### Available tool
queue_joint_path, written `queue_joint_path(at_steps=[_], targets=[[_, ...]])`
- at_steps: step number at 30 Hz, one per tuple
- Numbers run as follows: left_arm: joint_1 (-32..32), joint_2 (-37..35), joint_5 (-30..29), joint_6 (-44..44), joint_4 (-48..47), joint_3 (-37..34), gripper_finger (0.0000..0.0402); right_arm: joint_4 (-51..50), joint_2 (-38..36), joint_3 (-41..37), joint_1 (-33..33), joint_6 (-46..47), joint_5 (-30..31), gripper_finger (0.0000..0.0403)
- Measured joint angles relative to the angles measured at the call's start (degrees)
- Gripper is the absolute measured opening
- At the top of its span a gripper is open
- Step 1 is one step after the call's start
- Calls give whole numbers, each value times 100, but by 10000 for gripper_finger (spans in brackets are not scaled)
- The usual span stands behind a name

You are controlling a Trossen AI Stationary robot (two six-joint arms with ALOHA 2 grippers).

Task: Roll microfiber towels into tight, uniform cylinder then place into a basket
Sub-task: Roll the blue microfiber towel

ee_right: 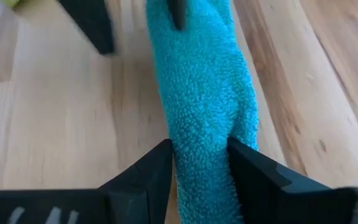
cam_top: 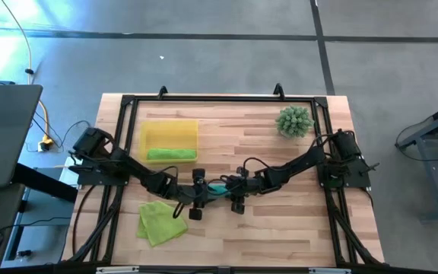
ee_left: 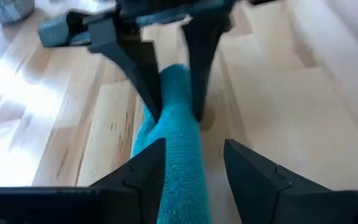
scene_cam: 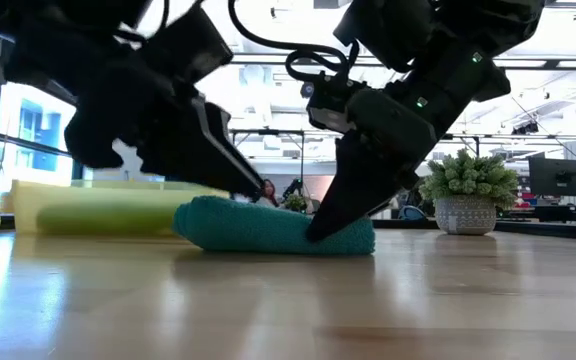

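The right claw [ee_right: 199, 171] pinches one end of the rolled teal towel [cam_top: 216, 188] at frame centre; the left claw [ee_left: 194, 165] straddles the other end, fingers apart. Bare wood lies below. The basket [cam_top: 170, 131], upper left, holds a green roll [cam_top: 171, 154].

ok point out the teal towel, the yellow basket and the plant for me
teal towel [scene_cam: 268, 228]: low view, middle of the roll's side
yellow basket [cam_top: 170, 130]: high view, bare floor of the tray
plant [cam_top: 294, 121]: high view, centre of the spiky top
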Motion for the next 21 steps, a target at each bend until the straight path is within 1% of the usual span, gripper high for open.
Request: queue_joint_path(at_steps=[5,10,15,18,21], targets=[[149,338,170,5,272,1,167,152,6,0,4,2,-30,141],[266,635,4,192,376,4,170,264,15,2,4,2,-32,141],[358,704,2,-209,380,7,169,264,15,2,4,-5,-26,141],[400,704,49,-622,372,7,152,251,-13,2,4,-60,-21,141],[452,702,342,-930,318,9,112,88,-153,0,-7,-175,-30,141]])
